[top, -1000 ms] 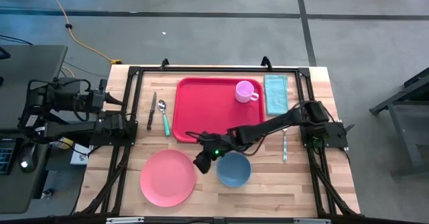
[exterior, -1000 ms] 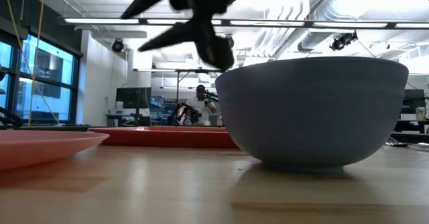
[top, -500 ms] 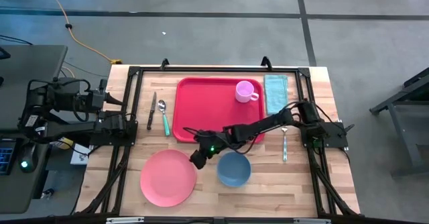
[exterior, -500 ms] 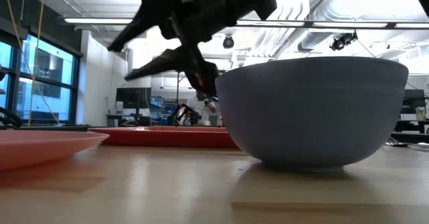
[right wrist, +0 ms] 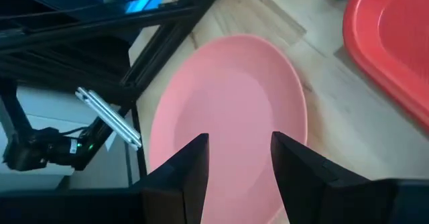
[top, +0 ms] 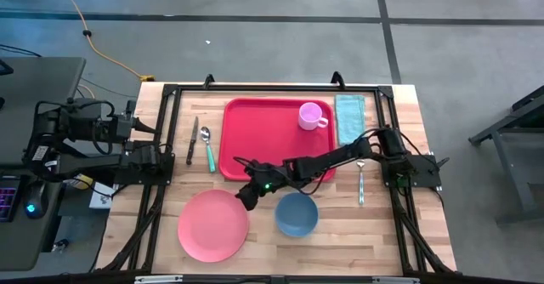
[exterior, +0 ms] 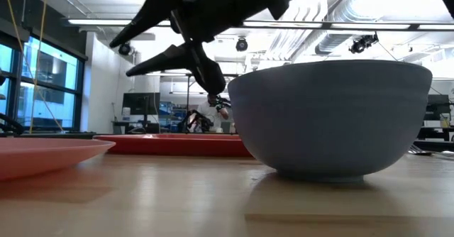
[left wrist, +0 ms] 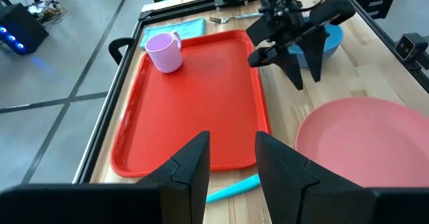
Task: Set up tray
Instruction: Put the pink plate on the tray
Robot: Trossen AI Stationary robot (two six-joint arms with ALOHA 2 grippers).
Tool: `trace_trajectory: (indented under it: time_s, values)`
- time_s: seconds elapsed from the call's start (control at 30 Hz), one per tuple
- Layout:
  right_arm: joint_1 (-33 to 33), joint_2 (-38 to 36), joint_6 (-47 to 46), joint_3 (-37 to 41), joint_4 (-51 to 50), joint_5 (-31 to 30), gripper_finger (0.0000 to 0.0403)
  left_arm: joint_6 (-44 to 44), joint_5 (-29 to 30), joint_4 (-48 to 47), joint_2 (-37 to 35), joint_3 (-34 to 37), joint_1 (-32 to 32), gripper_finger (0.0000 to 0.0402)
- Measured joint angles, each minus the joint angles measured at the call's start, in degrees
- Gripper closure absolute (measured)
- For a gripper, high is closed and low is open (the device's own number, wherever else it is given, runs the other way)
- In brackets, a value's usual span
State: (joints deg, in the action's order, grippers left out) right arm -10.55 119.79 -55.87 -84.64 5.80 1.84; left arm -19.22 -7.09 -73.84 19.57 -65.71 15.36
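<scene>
The tray [top: 276, 139] lies flat on the wooden table [top: 382, 233], toward the far middle of the frame; it is red, rectangular, with a raised rim; a pink mug [top: 311, 116] stands upright inside it at its far right corner; the rest of the tray surface is bare.

To the left of the tray lie a knife [top: 192, 140] and a spoon with a teal handle [top: 207, 148], side by side, parallel to the tray's short edge; to its right lies a folded teal cloth [top: 349, 118], just beside the rim; a fork [top: 360, 182] lies nearer the front, right of the bowl.

In front of the tray sit a round pink plate [top: 213, 224] on the left and a blue bowl [top: 296, 213] on the right, apart from each other and off the tray.

The right gripper [top: 245, 199] reaches across from the right side; it hangs above the table between plate and bowl, near the tray's front edge; in the low view its fingers [exterior: 167, 56] stand parted, well clear of the surface, gripping nothing; the right wrist view looks down on the plate.

The left gripper [left wrist: 228, 160] waits at the left edge of the table, facing the tray; its fingers are apart with an empty gap between them.
</scene>
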Motion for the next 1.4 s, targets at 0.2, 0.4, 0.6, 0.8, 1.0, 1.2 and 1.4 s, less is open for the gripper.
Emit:
trace_trajectory:
  time_s: [0.2, 0.4, 0.6, 0.8, 1.0, 1.2, 1.4]
  values:
    - [-0.11, 1.50, -2.67, -0.24, 1.62, 3.59, 0.0247, 0.00, 0.00, 0.00, 0.00, 0.00, 0.00, 0.0250]
    - [0.14, 9.50, -5.43, -6.64, 1.91, 11.17, 0.0201, 0.00, -0.19, 0.01, 0.00, 0.00, -0.01, 0.0250]
    - [0.42, 12.28, -2.38, -14.64, -11.31, 12.34, 0.0190, 0.00, -0.57, 0.00, 0.00, 0.00, -0.01, 0.0250]
    - [1.92, 12.12, 2.88, -21.86, -28.06, 12.06, 0.0204, -0.03, -1.01, 0.00, 0.00, 0.00, 0.00, 0.0250]
    - [2.93, 11.91, 2.57, -22.65, -33.03, 11.90, 0.0197, -1.07, -0.98, 0.00, 0.00, 0.00, 0.01, 0.0250]
    - [2.05, 11.91, 0.10, -18.80, -30.43, 12.12, 0.0190, -1.07, -0.98, 0.02, 0.00, 0.00, -0.01, 0.0250]
    - [1.50, 11.92, -2.49, -17.50, -26.69, 11.79, 0.0191, -1.07, -0.96, 0.03, 0.00, 0.00, -0.01, 0.0250]
